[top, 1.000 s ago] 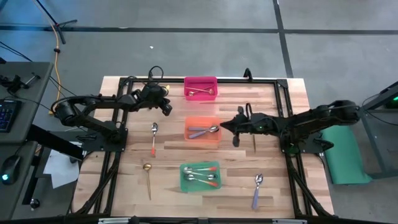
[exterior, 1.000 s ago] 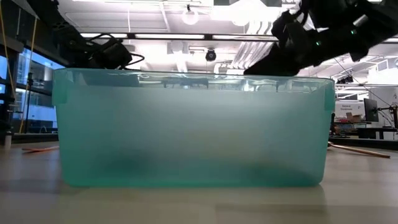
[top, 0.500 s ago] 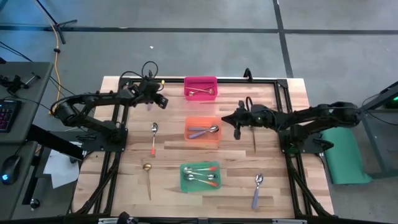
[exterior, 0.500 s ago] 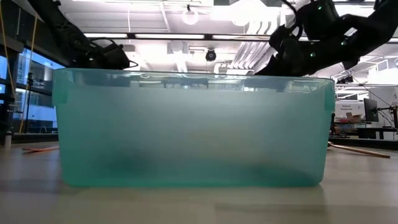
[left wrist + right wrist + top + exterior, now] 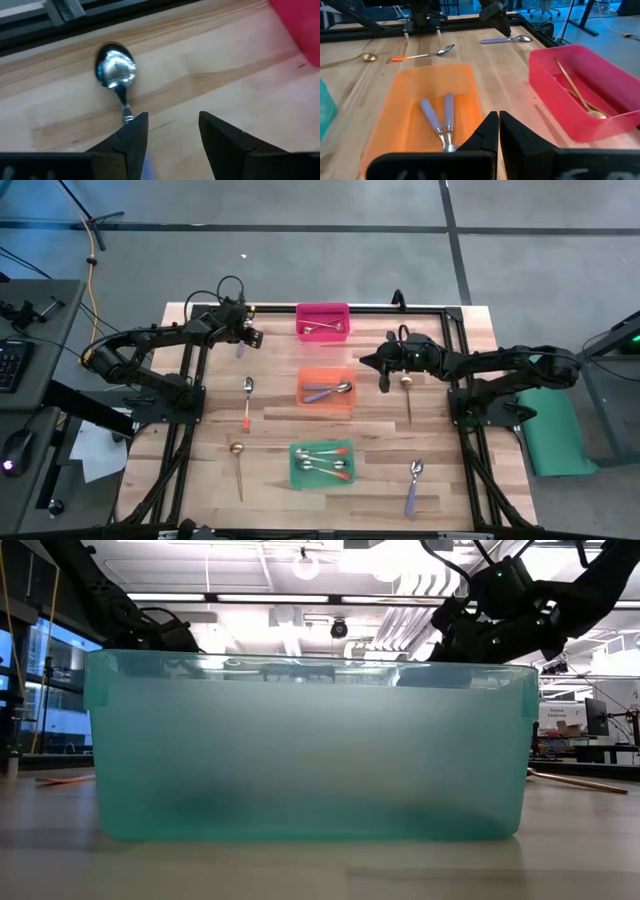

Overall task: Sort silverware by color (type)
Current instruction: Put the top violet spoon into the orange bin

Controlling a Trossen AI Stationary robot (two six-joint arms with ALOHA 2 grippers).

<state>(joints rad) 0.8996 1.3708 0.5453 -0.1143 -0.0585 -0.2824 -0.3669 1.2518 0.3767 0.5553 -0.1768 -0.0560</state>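
Left wrist view shows the left gripper (image 5: 172,132) jaws now spread over a purple-handled spoon (image 5: 116,75) lying on the desk beside the pink bin (image 5: 323,321) — probably about to grasp; right gripper (image 5: 498,131) stays closed, empty.

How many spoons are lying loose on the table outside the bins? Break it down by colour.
gold spoons: 2
purple-handled spoons: 2
orange-red-handled spoon: 1
Total loose: 5
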